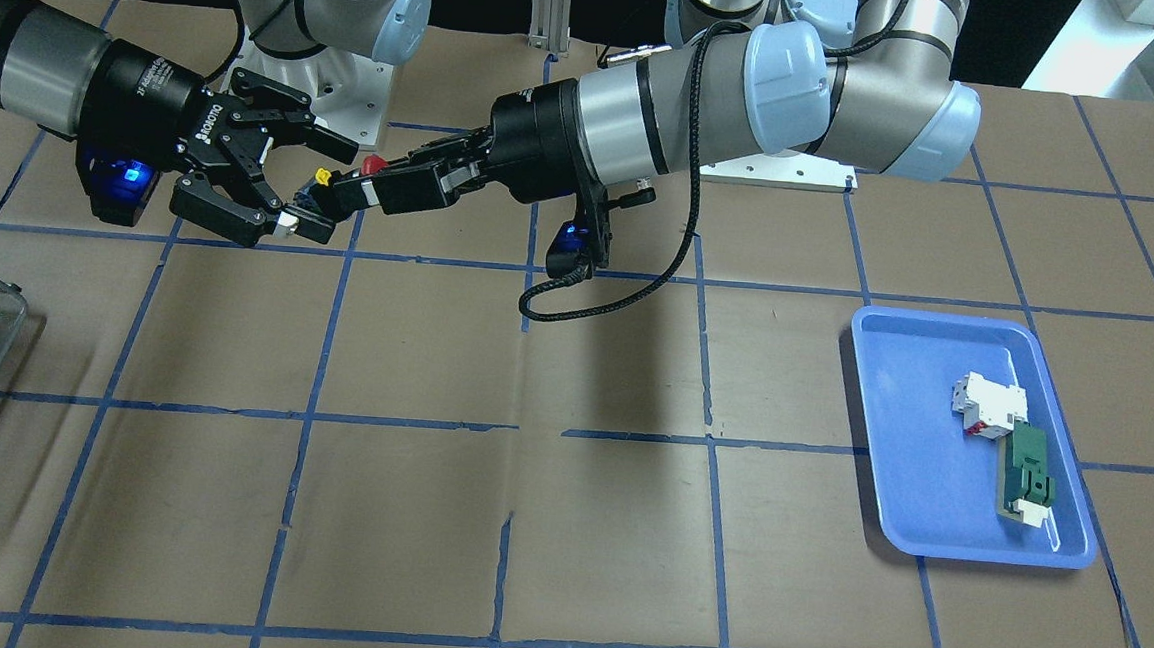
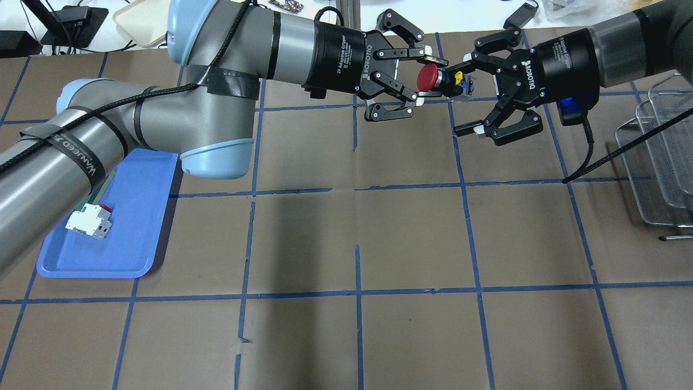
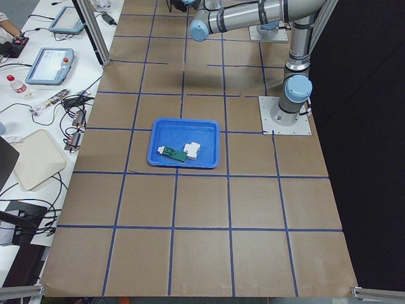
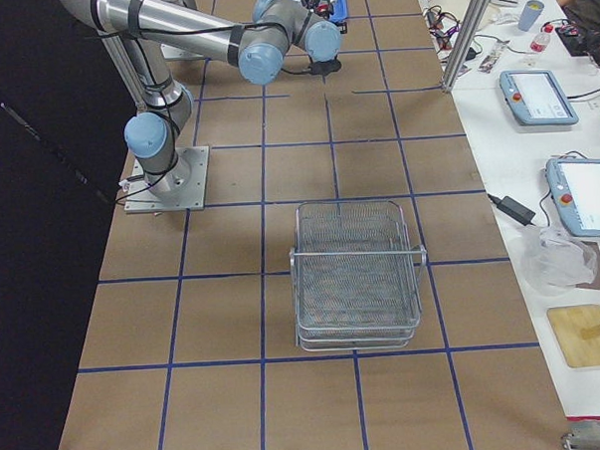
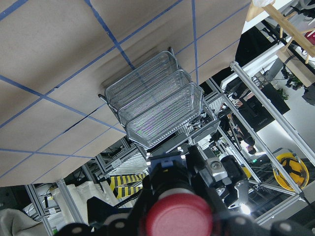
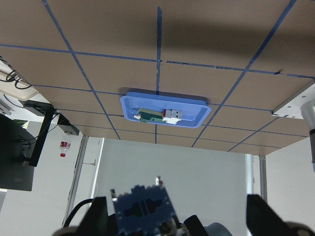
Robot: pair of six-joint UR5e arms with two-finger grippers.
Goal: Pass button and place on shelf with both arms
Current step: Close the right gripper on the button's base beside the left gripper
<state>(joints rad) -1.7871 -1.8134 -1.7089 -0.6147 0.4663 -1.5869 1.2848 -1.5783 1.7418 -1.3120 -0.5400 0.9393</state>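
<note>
While the left tool (image 2: 423,75) clamps the button (image 2: 431,77), the right tool (image 2: 472,86) gapes around it, shelf (image 2: 658,162) well apart.

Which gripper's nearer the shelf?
Right. The right gripper, open, sits on the shelf's side of the button; the left gripper, shut on the button, is beyond it, farther away.

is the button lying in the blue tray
No, the button is held in the air between the left arm's fingers; the blue tray holds only a white-and-red block and a green part.
</note>
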